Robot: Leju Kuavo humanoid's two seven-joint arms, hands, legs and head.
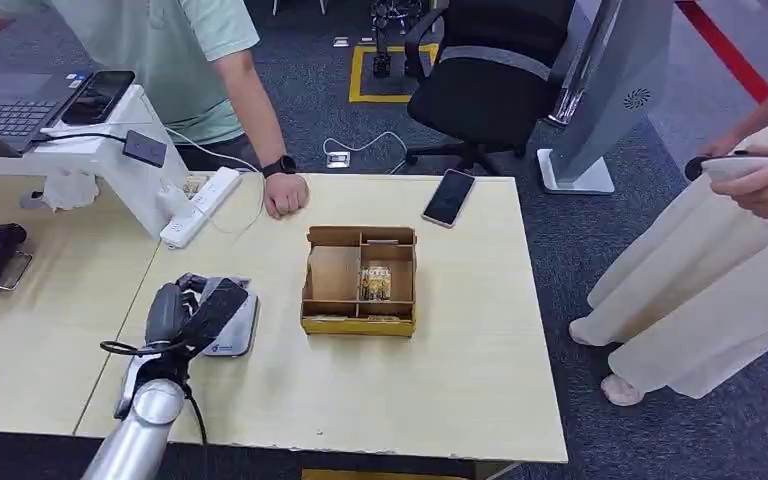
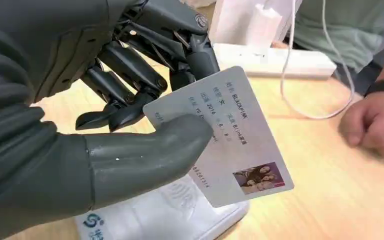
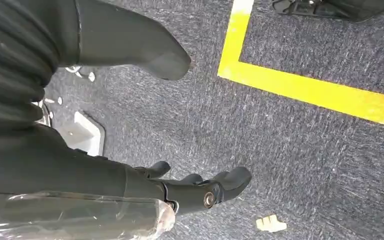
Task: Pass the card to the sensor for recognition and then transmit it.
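Card (image 2: 230, 145) pinched in left hand (image 2: 130, 100) (thumb over fingers), long axis slanting just above sensor (image 2: 170, 215); right hand (image 3: 180, 170) hanging empty, fingers apart.

card (image 2: 240, 150): glossy plastic | table (image 1: 480, 380): smooth pale wood | box (image 1: 358, 281): matt cardboard | floor (image 3: 300, 150): rough carpet
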